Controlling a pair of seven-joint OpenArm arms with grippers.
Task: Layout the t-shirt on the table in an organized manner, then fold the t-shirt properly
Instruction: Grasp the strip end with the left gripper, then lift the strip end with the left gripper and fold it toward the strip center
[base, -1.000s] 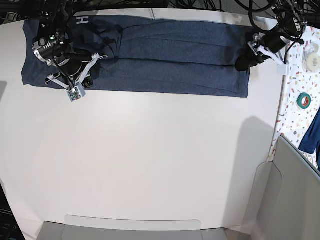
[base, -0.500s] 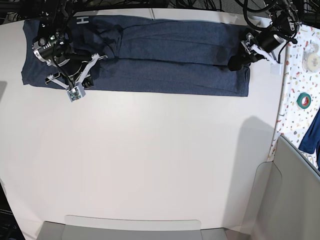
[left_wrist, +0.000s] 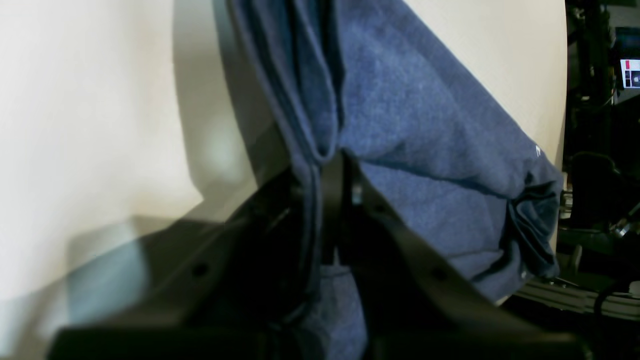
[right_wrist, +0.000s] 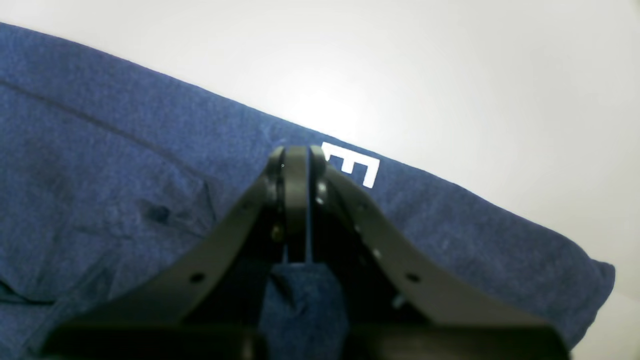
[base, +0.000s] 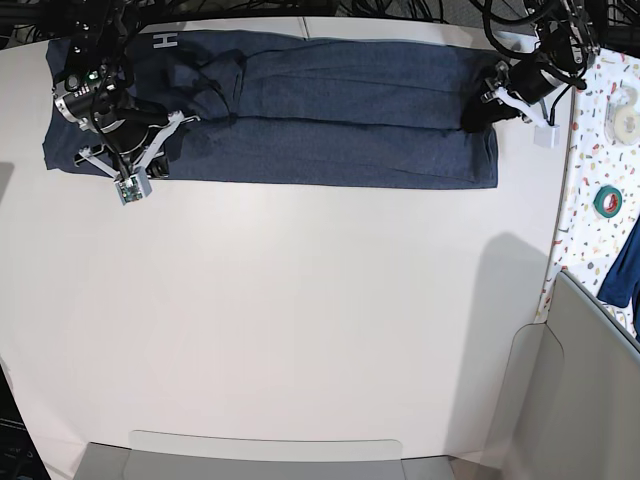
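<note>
1. The t-shirt (base: 320, 110) lies as a long, dark navy band along the far edge of the white counter (base: 300, 320), folded lengthwise, with a seam line running along its middle.
2. A white letter "H" (base: 165, 40) shows near the band's end on the base view's left; the right wrist view shows another white block letter (right_wrist: 352, 167) close to the fabric's edge.
3. The left pincer (left_wrist: 330, 165) sits at the band's end on the base view's right, pressed together on a gathered ridge of the t-shirt (the cloth bunches up into a peak between its fingers (left_wrist: 300, 210)).
4. In that wrist view the fabric fans away from the pinch, with the pale counter on either side of it and a crumpled fold (left_wrist: 530, 235) at the far corner.
5. The right pincer (right_wrist: 296, 160) is over the opposite end, its jaws pressed together with a small tuck of navy cloth showing between the fingers lower down (the t-shirt lies well below them, not pinched).
6. To the base view's right, a narrow speckled surface (base: 590, 160) carries a green tape roll (base: 607, 201), a white roll (base: 625, 97) and a brighter blue cloth (base: 622, 265), all apart from the t-shirt.
</note>
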